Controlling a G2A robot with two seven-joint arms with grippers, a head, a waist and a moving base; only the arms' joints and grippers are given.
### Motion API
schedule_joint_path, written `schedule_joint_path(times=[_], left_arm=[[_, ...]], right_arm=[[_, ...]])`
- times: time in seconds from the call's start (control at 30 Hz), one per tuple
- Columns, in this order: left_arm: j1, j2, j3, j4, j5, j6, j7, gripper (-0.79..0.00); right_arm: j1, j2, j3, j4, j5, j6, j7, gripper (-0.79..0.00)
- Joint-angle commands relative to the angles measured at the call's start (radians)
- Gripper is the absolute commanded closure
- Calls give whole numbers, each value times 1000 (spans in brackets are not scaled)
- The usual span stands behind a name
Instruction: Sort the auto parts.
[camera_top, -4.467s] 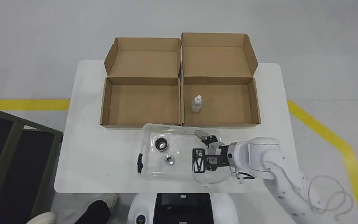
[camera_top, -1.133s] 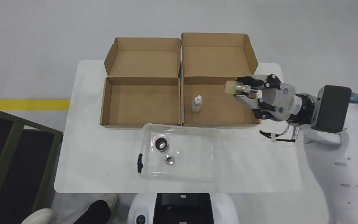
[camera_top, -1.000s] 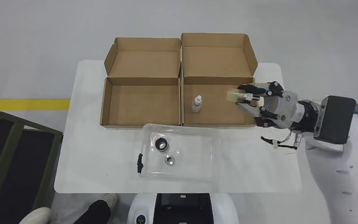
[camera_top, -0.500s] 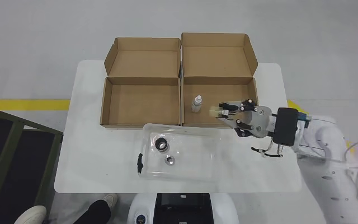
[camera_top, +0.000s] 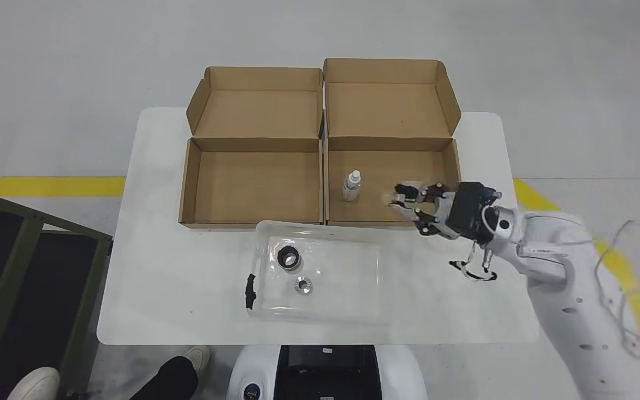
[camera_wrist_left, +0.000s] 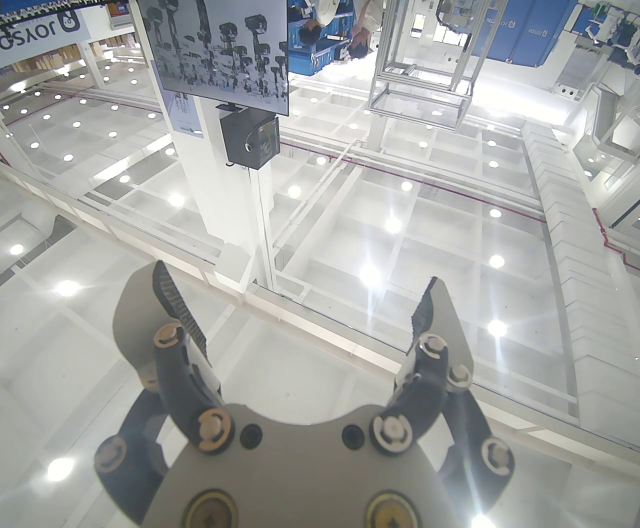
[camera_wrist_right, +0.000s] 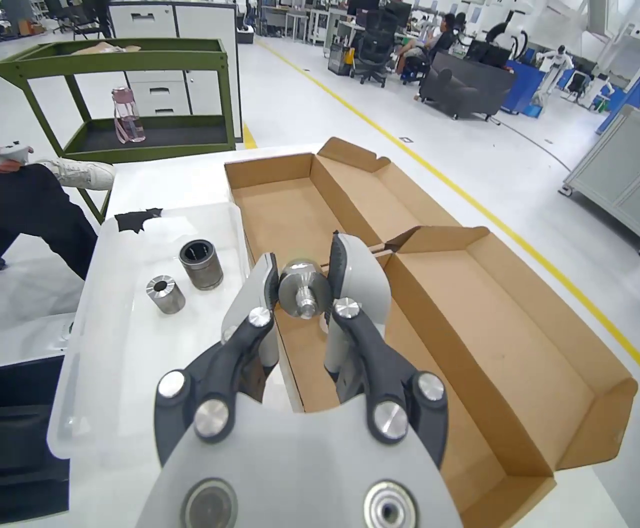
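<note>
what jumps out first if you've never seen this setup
The right hand is shut on a shiny metal part, held over the right cardboard box. Beside it, the clear tray holds a dark cylinder and a smaller steel cylinder.

Held out across the right edge of the white bench (camera_top: 180, 290), with right gripper (camera_top: 405, 195) (camera_wrist_right: 302, 272) jaws clamped on a small silver metal stud (camera_wrist_right: 300, 290). Aimed upward, with left gripper (camera_wrist_left: 295, 300) jaws spread wide.
</note>
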Motion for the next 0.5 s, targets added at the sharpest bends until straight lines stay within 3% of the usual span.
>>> schedule_joint_path(times=[0.0, 0.47], left_arm=[[0, 0, 0, 0, 0, 0, 0, -785], [0, 0, 0, 0, 0, 0, 0, -785]], right_arm=[[5, 0, -9, 13, 2, 11, 27, 0], [167, -16, -156, 111, -22, 127, 327, 0]])
